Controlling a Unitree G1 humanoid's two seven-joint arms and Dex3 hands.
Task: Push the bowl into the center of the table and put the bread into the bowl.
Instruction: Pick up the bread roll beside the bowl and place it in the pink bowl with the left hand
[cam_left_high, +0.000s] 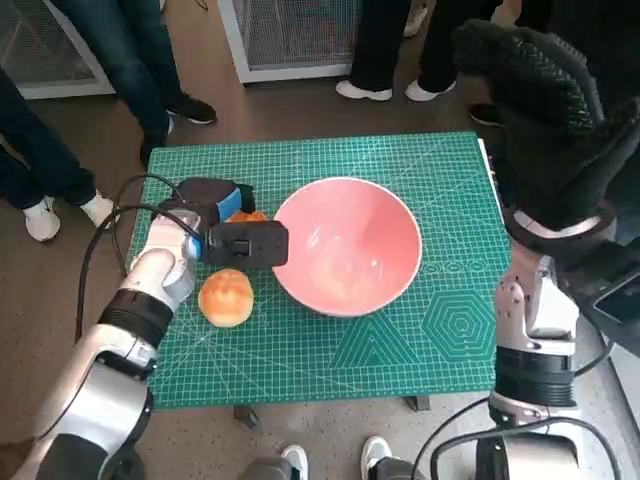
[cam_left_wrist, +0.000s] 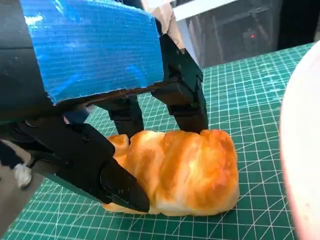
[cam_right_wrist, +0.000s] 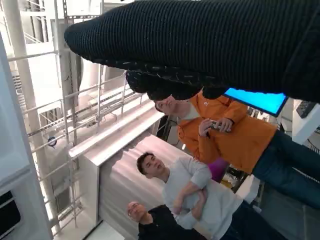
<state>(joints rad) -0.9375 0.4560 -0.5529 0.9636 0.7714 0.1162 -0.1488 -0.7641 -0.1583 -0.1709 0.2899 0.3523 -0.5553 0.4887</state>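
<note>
The pink bowl stands empty near the middle of the green mat; its rim also shows in the left wrist view. A golden braided bread lies on the mat just left of the bowl, mostly hidden under my left hand in the head view, where only an orange bit shows. My left hand grips it, fingers on the far side and thumb on the near side. A round bun lies nearer me. My right hand hangs raised beyond the mat's right edge, holding nothing.
People's legs and shoes stand close round the table's far and left sides. The right wrist view shows only my black-gloved hand, people and a building interior. A black cable loops off my left arm past the mat's left edge.
</note>
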